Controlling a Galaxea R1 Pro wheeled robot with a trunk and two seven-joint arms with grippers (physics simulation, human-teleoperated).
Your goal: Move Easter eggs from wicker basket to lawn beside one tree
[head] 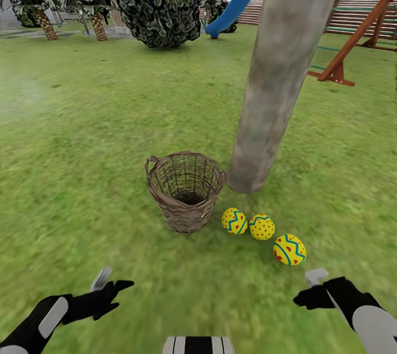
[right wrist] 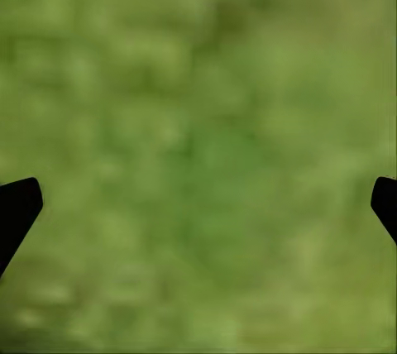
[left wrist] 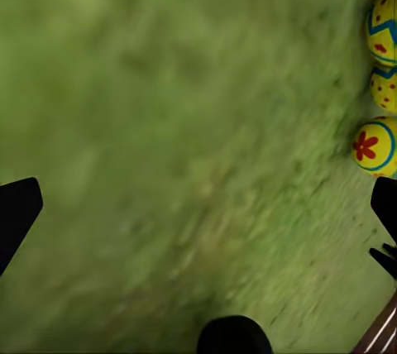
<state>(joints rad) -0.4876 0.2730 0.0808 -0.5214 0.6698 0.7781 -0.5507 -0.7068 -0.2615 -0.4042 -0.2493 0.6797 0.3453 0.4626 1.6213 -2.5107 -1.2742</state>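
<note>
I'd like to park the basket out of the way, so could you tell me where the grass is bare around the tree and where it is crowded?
Open lawn lies left of the wicker basket, and between the basket and both grippers. It is crowded right of the basket: three Easter eggs lie in a row at the foot of the tree. Right of the trunk, grass runs bare toward the playset.

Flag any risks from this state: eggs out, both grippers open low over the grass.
1. The three Easter eggs lie loose on the lawn near the right gripper; a stray sweep might roll them from the tree.
2. The wicker basket stands close by; bumping it could tip it onto them.
</note>
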